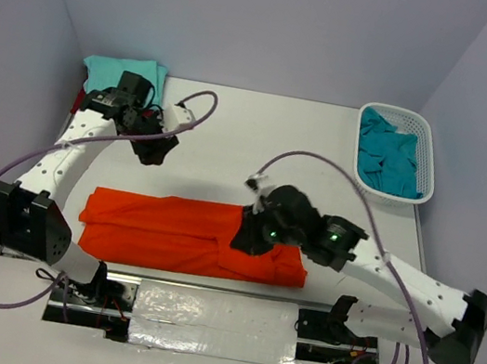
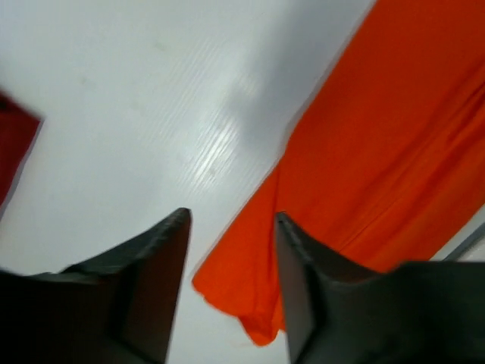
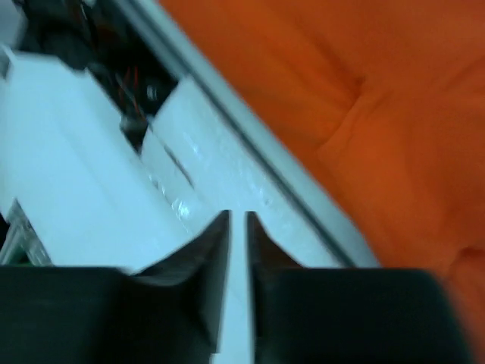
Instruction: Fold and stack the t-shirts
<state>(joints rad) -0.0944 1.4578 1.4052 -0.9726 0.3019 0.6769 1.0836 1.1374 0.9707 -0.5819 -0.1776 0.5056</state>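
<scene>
Presently the orange t-shirt point(image 1: 169, 230) lies folded into a long band across the near middle of the tabletop point(image 1: 261, 138), running left to right, with some bunching at its right end. The right claw point(image 3: 237, 214) hovers high over that right end. Its wrist camera shows the two dark fingers only a thin slit apart with nothing caught between them. The near edge of the tabletop lies under the tips, and the orange cloth fills the upper right of that view.

The left claw point(image 2: 233, 216) hangs above bare tabletop just beyond the shirt's far left part, clear of the cloth. Its fingers stand well apart and hold nothing, and an orange edge shows below and between them.

At the far left corner sits the mint-aqua t-shirt point(image 1: 123, 74), folded. A sliver of the dark red t-shirt point(image 1: 78, 102) peeps out just beside it, mostly hidden by the left arm. The teal-blue t-shirt point(image 1: 389, 161) lies crumpled inside the white mesh basket point(image 1: 396, 110) at the far right corner, well apart from the others.
</scene>
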